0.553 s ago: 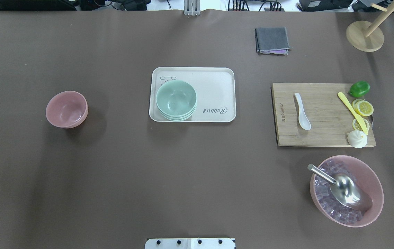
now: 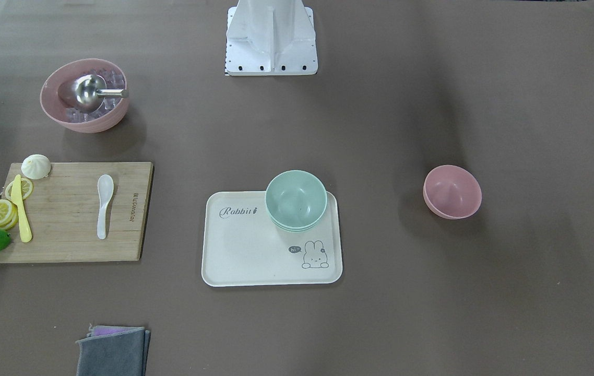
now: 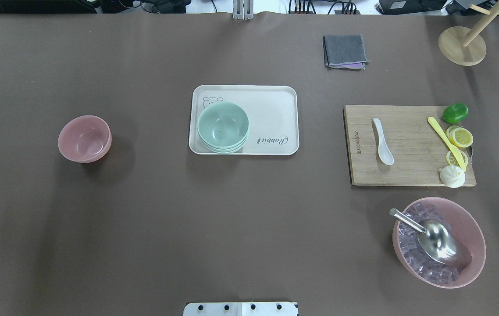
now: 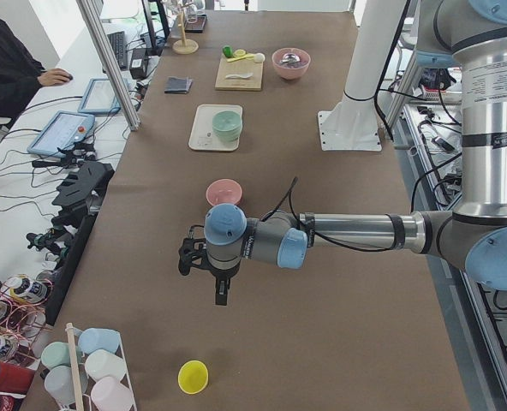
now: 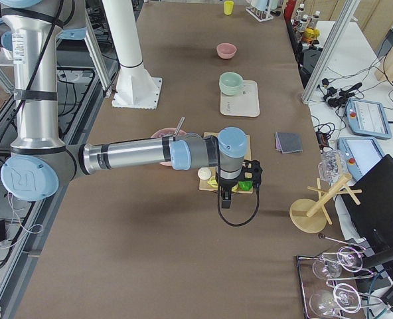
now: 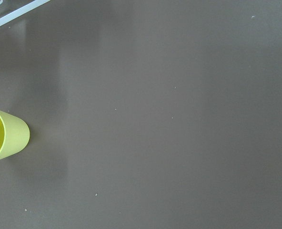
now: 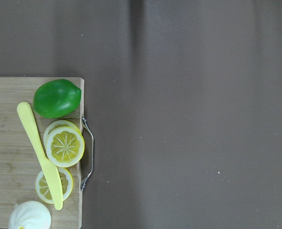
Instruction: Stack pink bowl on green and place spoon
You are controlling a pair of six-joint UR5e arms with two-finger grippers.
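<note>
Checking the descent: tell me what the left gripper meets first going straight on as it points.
The left gripper points down, so likely the bare table first; the yellow cup sits off to the side.

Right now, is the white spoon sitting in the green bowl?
No, the spoon lies on the wooden board, away from the green bowl.

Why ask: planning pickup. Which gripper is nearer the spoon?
Right. The right gripper hangs at the lime end of the board under the spoon; the left gripper hangs beyond the pink bowl.

Lime (image 7: 57,98), lemon slices (image 7: 65,145), yellow knife (image 7: 40,153)
</note>
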